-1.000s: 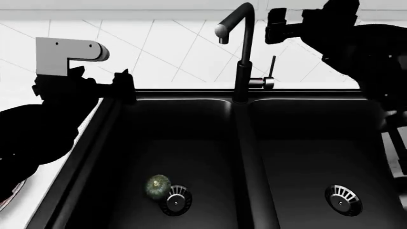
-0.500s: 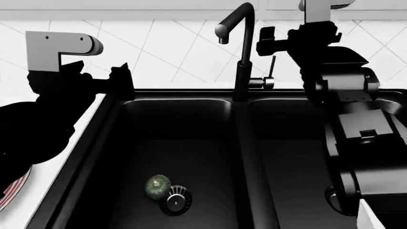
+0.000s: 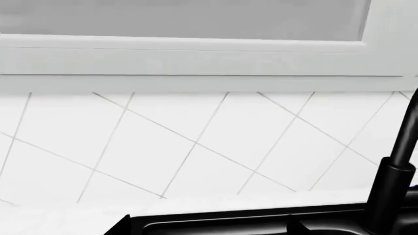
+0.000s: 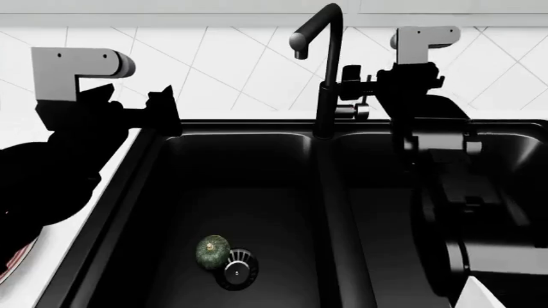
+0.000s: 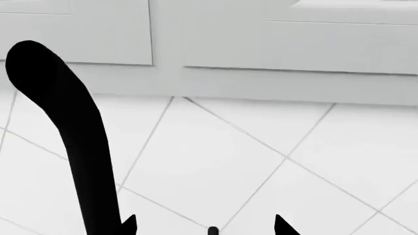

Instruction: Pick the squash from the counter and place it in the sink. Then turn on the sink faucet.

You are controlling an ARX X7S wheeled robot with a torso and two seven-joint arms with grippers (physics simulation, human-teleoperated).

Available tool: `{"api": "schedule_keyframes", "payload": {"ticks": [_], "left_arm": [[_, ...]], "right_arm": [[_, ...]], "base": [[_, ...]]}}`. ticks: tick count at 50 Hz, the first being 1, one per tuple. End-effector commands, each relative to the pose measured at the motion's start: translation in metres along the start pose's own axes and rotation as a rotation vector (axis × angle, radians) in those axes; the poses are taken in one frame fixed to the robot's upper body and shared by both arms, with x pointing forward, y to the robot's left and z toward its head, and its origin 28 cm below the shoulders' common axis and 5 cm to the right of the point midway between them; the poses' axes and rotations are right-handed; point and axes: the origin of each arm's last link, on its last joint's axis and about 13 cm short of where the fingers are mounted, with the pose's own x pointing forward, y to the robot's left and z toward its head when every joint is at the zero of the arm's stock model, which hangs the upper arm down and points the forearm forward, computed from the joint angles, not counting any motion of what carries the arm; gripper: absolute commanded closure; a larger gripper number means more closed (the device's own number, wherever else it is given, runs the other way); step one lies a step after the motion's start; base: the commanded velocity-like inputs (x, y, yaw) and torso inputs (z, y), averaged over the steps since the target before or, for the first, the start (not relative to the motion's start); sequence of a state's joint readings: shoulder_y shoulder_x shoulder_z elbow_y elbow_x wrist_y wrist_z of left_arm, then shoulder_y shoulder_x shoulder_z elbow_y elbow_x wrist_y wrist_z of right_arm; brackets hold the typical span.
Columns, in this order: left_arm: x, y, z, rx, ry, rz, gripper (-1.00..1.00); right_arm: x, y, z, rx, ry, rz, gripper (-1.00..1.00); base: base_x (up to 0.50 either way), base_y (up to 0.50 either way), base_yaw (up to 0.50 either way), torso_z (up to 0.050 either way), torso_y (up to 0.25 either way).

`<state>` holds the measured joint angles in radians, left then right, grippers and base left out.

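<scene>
The dark green squash point(image 4: 212, 251) lies on the floor of the left basin of the black sink point(image 4: 256, 131), touching a silver drain strainer point(image 4: 235, 269). The black gooseneck faucet point(image 4: 325, 70) stands behind the centre divider. My right gripper point(image 4: 355, 83) is open just right of the faucet stem, at the side lever point(image 4: 363, 110). In the right wrist view the lever tip point(image 5: 212, 231) shows between the spread fingertips of the right gripper point(image 5: 205, 226), with the faucet point(image 5: 72, 137) beside it. My left gripper point(image 4: 163, 109) is open and empty over the sink's back left corner.
White counter point(image 4: 50, 273) runs along the sink's left side, with the edge of a striped plate point(image 4: 15, 266) on it. A tiled wall stands close behind the faucet. The left wrist view shows the sink rim point(image 3: 228, 219) and the faucet stem point(image 3: 392, 186).
My right arm has come down and to the left, bringing its gripper to the faucet lever. The left arm and the squash have stayed put.
</scene>
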<state>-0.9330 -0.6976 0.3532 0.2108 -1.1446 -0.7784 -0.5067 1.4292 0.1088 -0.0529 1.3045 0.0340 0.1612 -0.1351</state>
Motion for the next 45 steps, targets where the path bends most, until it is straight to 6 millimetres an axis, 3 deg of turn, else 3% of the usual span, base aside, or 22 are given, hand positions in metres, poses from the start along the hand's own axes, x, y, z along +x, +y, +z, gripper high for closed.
{"api": "schedule_keyframes", "payload": {"ticks": [1, 2, 3, 13, 30, 45], "left_arm": [[-0.002, -0.001, -0.002, 0.001, -0.029, -0.023, -1.0], [-0.002, -0.001, -0.002, 0.003, -0.029, -0.024, -1.0], [-0.003, -0.001, -0.004, 0.005, -0.04, -0.048, -1.0], [-0.002, 0.0, -0.006, -0.007, -0.038, -0.043, -1.0], [-0.001, -0.001, -0.006, 0.005, -0.045, -0.039, -1.0], [-0.001, -0.001, -0.009, 0.01, -0.033, -0.043, -1.0]], "right_arm": [[-0.001, 0.0, -0.017, 0.014, 0.021, -0.015, -1.0], [-0.002, 0.0, -0.018, 0.015, 0.021, -0.014, -1.0], [-0.004, -0.003, -0.032, 0.022, 0.045, -0.032, -1.0], [-0.004, -0.001, -0.032, 0.022, 0.046, -0.025, -1.0], [-0.001, -0.003, -0.014, 0.029, -0.031, -0.024, -1.0], [0.001, -0.003, 0.009, 0.012, -0.076, -0.019, -1.0]], "base": [[0.0, 0.0, 0.0, 0.0, 0.0], [0.0, 0.0, 0.0, 0.0, 0.0], [0.0, 0.0, 0.0, 0.0, 0.0], [0.0, 0.0, 0.0, 0.0, 0.0], [0.0, 0.0, 0.0, 0.0, 0.0], [0.0, 0.0, 0.0, 0.0, -0.236]]}}
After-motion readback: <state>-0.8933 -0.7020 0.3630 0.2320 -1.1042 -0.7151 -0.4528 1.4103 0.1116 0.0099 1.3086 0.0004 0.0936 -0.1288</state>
